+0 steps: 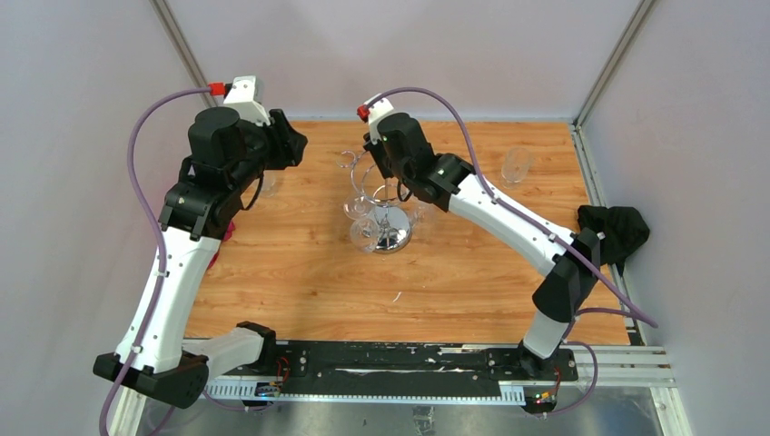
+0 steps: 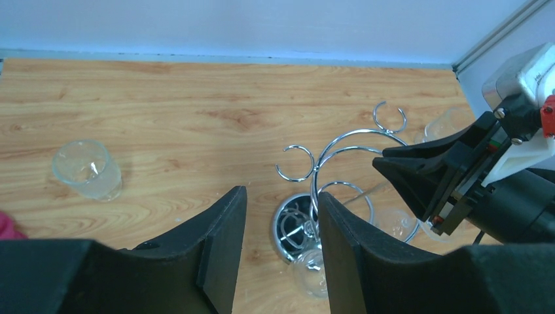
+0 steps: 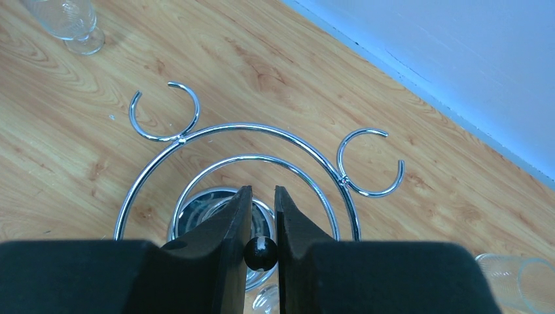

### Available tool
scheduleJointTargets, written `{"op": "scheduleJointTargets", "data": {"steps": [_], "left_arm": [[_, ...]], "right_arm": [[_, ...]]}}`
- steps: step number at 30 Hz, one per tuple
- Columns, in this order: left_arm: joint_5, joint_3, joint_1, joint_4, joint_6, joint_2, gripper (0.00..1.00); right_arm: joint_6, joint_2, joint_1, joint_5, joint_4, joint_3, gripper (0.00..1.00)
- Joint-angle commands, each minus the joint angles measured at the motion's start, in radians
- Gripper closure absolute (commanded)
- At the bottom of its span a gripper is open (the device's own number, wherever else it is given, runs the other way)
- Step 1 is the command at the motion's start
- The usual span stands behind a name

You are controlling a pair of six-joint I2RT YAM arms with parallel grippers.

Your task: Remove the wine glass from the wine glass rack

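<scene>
As the right pincer (image 3: pixel 263 191) is gripping the wine glass rack (image 2: pixel 288 226) by its top and the open left pincer (image 2: pixel 281 194) is hovering beside it, a crooked pull is risking snagging the wine glass (image 2: pixel 309 273) hanging near its base.

The worktop (image 1: pixel 300 282) is orange-brown wood with wavy darker lines. The wine glass rack (image 3: pixel 262 127) is shiny silver, and the ball (image 3: pixel 260 254) on its top is black. The wine glass (image 2: pixel 310 273) is clear. Another glass (image 2: pixel 87 170) is clear too. The left end effector (image 2: pixel 280 196) and the right end effector (image 3: pixel 263 190) are black. The left arm (image 1: pixel 168 291) and the right arm (image 1: pixel 508 213) are white with black parts. The cables (image 1: pixel 138 127) are purple with red plugs (image 1: pixel 216 88). The cloth (image 1: pixel 615 232) is black. The walls (image 1: pixel 82 91) are pale grey.
</scene>
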Motion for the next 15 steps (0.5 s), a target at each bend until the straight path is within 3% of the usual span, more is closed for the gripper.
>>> {"op": "scheduleJointTargets", "data": {"steps": [1, 6, 9, 15], "left_arm": [[0.002, -0.014, -0.005, 0.022, 0.014, -0.025, 0.5], [0.0, -0.029, -0.005, 0.024, 0.014, -0.033, 0.5], [0.002, -0.033, -0.005, 0.025, 0.014, -0.038, 0.5], [0.0, -0.046, -0.005, 0.027, 0.011, -0.045, 0.49]], "right_arm": [[-0.054, 0.027, -0.027, 0.024, 0.003, 0.058, 1.0], [-0.036, 0.029, -0.027, 0.02, -0.044, 0.084, 0.97], [-0.031, 0.01, -0.028, 0.012, -0.045, 0.07, 0.79], [-0.009, -0.039, -0.027, -0.001, -0.049, 0.051, 0.54]]}}
